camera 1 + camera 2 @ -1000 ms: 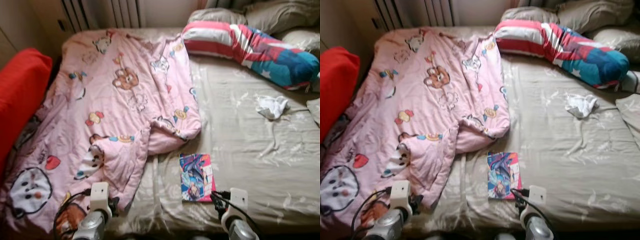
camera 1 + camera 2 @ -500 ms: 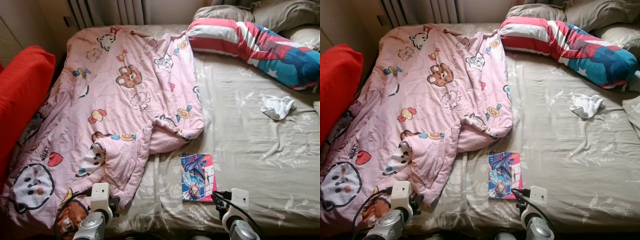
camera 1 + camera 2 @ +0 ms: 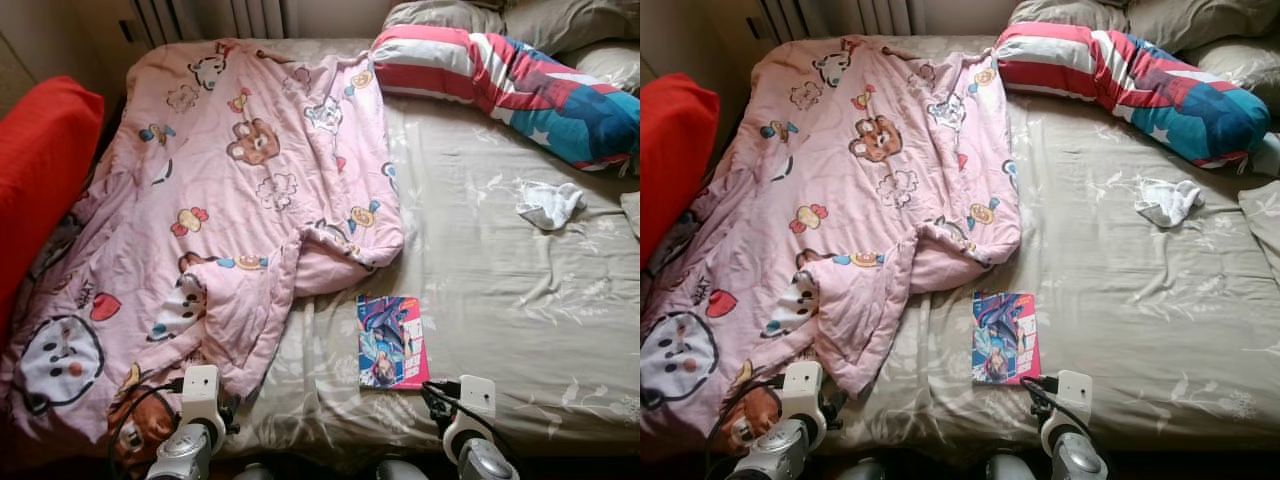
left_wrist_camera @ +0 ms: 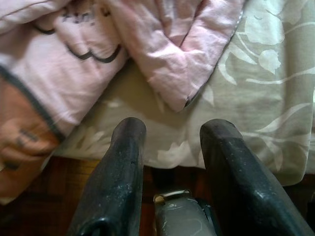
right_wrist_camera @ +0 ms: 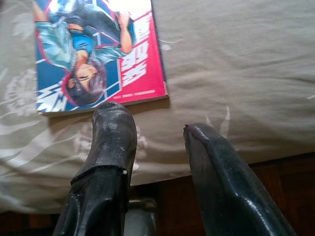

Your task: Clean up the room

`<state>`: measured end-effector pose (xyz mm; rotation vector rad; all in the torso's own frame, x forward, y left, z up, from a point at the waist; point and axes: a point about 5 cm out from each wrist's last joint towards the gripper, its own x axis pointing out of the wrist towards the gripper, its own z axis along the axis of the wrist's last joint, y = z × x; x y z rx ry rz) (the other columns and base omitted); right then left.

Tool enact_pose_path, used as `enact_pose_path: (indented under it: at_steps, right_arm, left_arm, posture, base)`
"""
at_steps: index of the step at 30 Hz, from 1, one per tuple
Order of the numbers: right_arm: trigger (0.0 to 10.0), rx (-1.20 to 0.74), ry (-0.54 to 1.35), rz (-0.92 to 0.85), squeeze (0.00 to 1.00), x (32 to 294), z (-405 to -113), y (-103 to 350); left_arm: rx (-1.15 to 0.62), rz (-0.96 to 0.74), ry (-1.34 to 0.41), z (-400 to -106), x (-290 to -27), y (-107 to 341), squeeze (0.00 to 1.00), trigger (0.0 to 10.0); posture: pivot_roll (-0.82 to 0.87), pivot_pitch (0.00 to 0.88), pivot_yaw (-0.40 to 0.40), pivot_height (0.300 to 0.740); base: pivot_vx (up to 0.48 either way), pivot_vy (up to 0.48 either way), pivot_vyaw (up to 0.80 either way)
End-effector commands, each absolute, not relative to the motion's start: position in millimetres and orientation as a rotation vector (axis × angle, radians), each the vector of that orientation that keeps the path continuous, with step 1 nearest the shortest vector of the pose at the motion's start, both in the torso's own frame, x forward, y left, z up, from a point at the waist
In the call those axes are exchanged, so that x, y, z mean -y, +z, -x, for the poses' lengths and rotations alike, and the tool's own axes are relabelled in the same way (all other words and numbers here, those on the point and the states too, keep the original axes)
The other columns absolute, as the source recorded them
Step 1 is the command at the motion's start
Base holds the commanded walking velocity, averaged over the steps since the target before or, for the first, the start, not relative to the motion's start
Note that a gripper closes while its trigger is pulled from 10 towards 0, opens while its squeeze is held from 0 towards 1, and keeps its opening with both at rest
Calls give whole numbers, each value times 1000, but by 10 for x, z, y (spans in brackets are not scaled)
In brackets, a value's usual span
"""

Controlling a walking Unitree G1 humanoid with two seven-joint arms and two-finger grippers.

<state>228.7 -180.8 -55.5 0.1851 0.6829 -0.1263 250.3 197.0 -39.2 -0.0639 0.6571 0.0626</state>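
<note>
Bed (image 3: 500,290) lay ahead, covered in a beige sheet with a pale leaf print. A pink quilt (image 3: 230,200) printed with cartoon bears and animals was spread crumpled over the robot's left half of the bed, its near corner folded back and hanging toward the foot edge. A red cushion or seat (image 3: 40,170) stood just beside the bed on the left.

A comic book (image 3: 392,341) with a blue and pink cover lay flat on the sheet near the foot edge, close to the quilt's folded edge but apart from it. A small white crumpled cloth (image 3: 548,203) lay on the right half of the bed, well apart from the book. A long bolster pillow (image 3: 500,85) in red, white and blue stripes with stars lay across the head end, with grey pillows (image 3: 540,20) behind it.

Left gripper (image 4: 170,132) hovered at the foot edge of the bed, fingers parted with a clear gap and holding nothing; the quilt's corner lay just beyond the fingertips. Right gripper (image 5: 155,128) likewise hovered at the foot edge, fingers spread and empty, one fingertip just short of the comic book's near edge, not touching it. Dark wooden floor (image 5: 295,177) was visible below the bed's edge in the wrist views.
</note>
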Motion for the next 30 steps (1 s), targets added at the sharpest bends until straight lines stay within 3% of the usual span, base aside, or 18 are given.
enact_pose_path:
  at_steps: [1, 13, 30]
  right_arm:
    - [10000, -715, -128, -190, 0, 1800, -2211, -608]
    - [10000, -716, -127, -189, 0, 1788, -2210, -610]
    - [10000, -725, -126, -186, 0, 1787, -2197, -620]
  left_arm:
    - [-695, 84, 81, -2403, -1986, -466, 0, 10000]
    - [-699, 75, 77, -2401, -1988, -468, 0, 10000]
    - [-693, 89, 76, -2404, -1986, -465, 0, 10000]
  posture:
    - [-61, 215, 24, 740]
    - [-59, 214, 26, 740]
    - [-60, 213, 26, 740]
  base:
    - [0, 0, 0]
    - [0, 0, 0]
    - [-299, 0, 0]
